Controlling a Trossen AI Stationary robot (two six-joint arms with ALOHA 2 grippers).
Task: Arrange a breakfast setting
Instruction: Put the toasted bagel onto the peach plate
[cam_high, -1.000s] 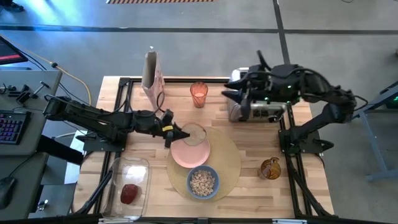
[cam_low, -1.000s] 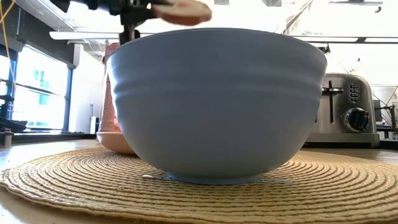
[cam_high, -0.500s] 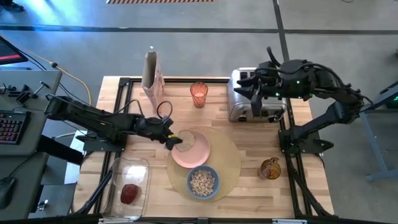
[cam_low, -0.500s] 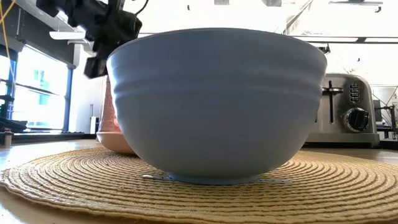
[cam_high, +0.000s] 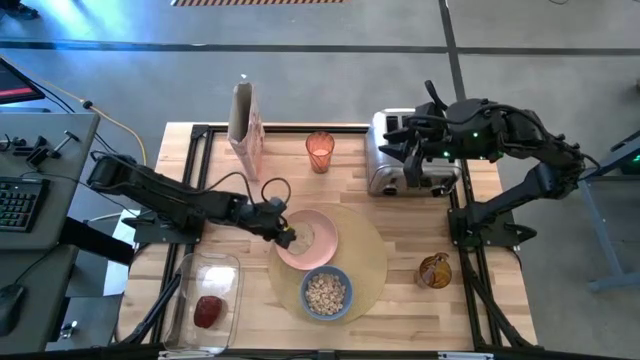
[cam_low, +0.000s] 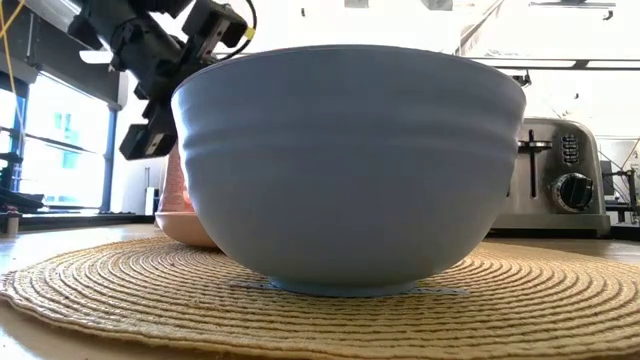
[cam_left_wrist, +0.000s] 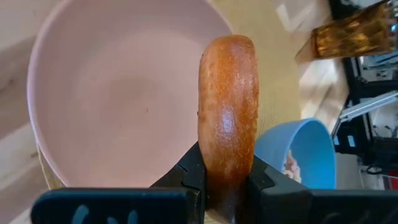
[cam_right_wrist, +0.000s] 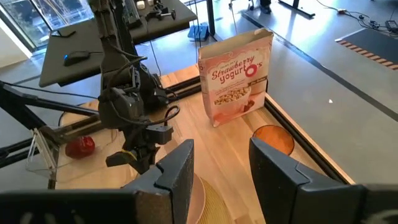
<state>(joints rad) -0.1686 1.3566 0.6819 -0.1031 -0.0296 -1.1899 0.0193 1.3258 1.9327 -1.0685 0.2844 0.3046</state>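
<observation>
The left gripper (cam_high: 284, 236) sits low at the left rim of the pink plate (cam_high: 318, 240), its fingers (cam_left_wrist: 189, 177) clamped narrow on the bagel half (cam_left_wrist: 228, 124), which stands on edge above the plate's inner surface (whether it touches the plate cannot be told). The plate rests on the round tan placemat (cam_high: 368, 262), toward that mat's far left portion. The blue bowl (cam_high: 326, 292), holding cereal (cam_high: 325, 291), sits on the placemat just beside the plate's near edge; the low view shows its base flat on the woven mat. The red apple (cam_high: 208, 311) lies inside the clear container (cam_high: 190, 276) at the table's near left corner. The amber glass (cam_high: 433, 271) stands off the mat, to its right, near the table's right edge. An orange cup (cam_high: 319, 151) stands at the far side, between the cereal box (cam_high: 244, 125) and the chrome toaster (cam_high: 392, 170). The right gripper (cam_high: 402, 147) is held above the toaster, fingers (cam_right_wrist: 180, 171) spread apart and holding nothing.
</observation>
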